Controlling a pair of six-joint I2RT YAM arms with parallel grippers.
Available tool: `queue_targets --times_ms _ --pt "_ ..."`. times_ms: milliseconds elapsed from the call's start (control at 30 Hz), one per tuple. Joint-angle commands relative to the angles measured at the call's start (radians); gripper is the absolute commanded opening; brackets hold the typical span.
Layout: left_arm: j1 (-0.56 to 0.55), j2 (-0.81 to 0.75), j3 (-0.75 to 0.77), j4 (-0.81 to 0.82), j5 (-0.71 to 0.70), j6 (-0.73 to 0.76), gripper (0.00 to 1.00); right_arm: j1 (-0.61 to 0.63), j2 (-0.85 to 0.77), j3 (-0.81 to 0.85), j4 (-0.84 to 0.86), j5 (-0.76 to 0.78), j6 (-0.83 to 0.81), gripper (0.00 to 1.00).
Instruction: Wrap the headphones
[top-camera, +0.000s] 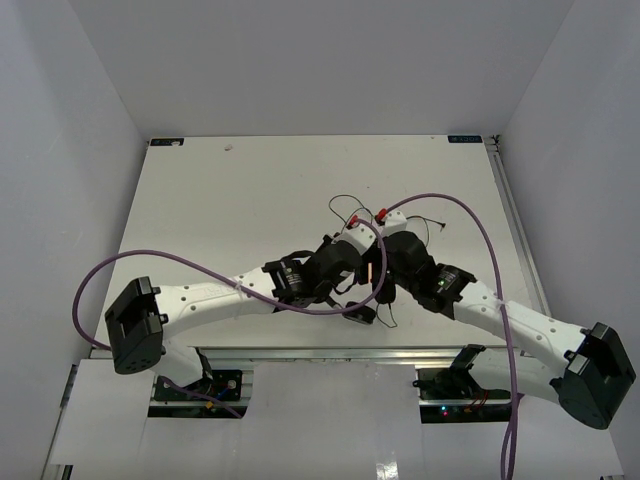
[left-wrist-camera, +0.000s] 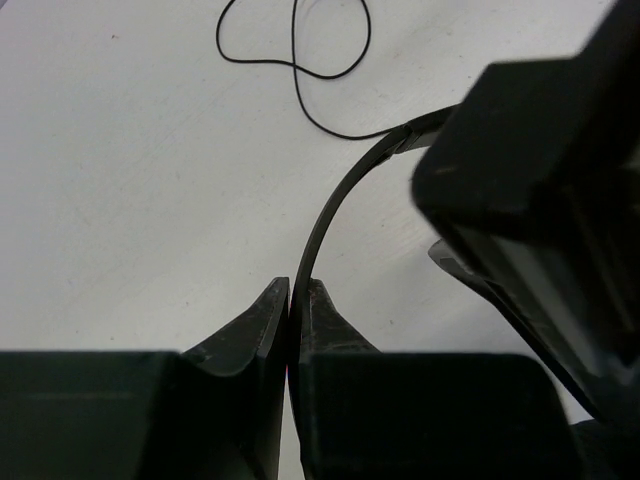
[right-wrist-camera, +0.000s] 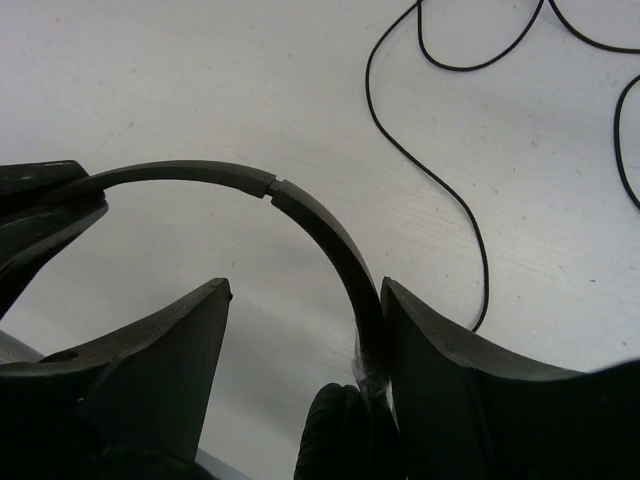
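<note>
The black headphones are held up over mid-table in my left gripper; one earcup shows near the front, and the thin cord loops behind the arms. My left gripper is shut on the thin headband, which arches up and to the right from its jaws. My right gripper is open around the other end of the headband. The band rests against its right finger, just above a padded earcup. In the top view the left gripper and right gripper almost touch.
Loose cord loops lie on the white table beyond the fingers. Thick purple robot cables arc over both arms. White walls enclose the table on three sides. A metal rail runs along the right edge.
</note>
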Motion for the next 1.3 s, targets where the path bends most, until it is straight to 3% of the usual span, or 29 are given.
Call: queue_targets --times_ms 0,367,567,700,1000,1267 --pt "0.026 -0.031 -0.016 -0.032 -0.119 -0.119 0.00 0.005 -0.057 0.056 0.029 -0.016 -0.026 0.71" --pt "0.139 -0.129 -0.028 -0.141 -0.148 -0.315 0.00 0.004 -0.157 0.098 -0.033 -0.038 -0.122 0.76" --pt "0.257 -0.246 0.006 -0.224 -0.073 -0.408 0.00 0.005 -0.218 0.143 -0.046 -0.107 -0.237 0.77" --pt "0.277 -0.346 0.054 -0.272 -0.026 -0.433 0.00 0.004 -0.268 0.115 -0.026 -0.168 -0.316 0.77" --pt "0.280 -0.455 0.163 -0.363 0.066 -0.465 0.00 0.004 -0.438 -0.105 0.312 -0.404 -0.375 0.79" --pt "0.280 -0.521 0.192 -0.341 0.188 -0.485 0.00 0.004 -0.367 -0.192 0.478 -0.460 -0.430 0.80"
